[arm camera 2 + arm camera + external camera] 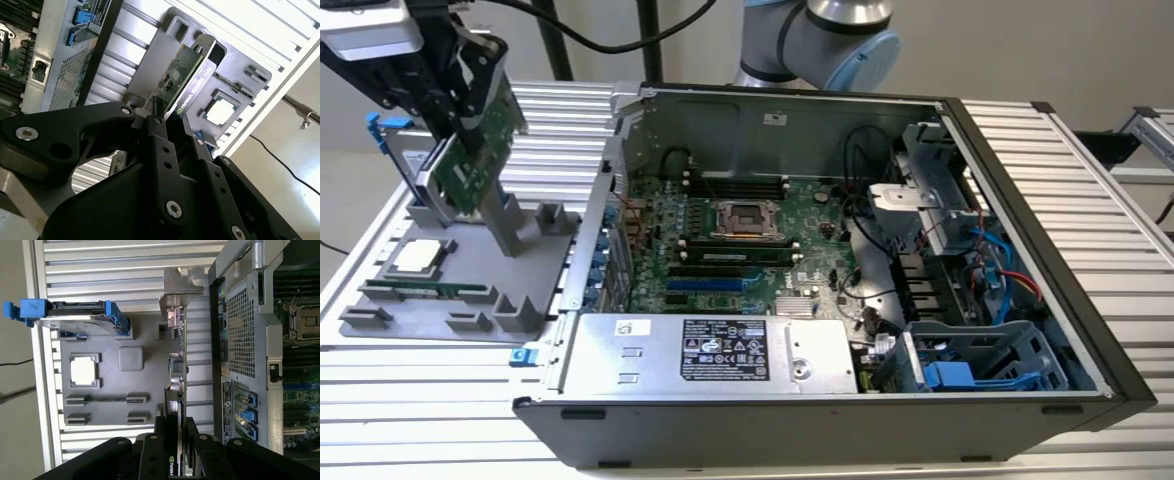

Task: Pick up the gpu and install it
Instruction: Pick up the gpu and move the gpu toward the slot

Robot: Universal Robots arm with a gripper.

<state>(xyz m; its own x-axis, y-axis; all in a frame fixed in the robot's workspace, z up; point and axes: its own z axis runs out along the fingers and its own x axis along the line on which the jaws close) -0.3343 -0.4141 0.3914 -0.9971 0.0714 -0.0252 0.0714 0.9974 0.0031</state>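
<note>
The gpu [476, 150] is a green card that hangs upright and slightly tilted over the grey parts tray [400, 322] at the exterior view's left. My gripper [451, 105] is shut on its upper edge. In the second wrist view the black fingers [159, 131] clamp the gpu [181, 80], whose black cooler faces one side. The first wrist view shows the gpu [176, 371] edge-on, with its silver bracket [180, 284] at the far end and my gripper [175, 429] closed around it. Whether its lower edge still touches the tray's stand [511, 228] cannot be told.
An open computer case [1014, 200] lies to the exterior view's right of the tray, with its motherboard [734, 240] exposed and a power supply [707, 350] at the front. On the tray lie a processor chip [420, 256], a memory stick [438, 291] and a hard drive with blue rails [75, 315].
</note>
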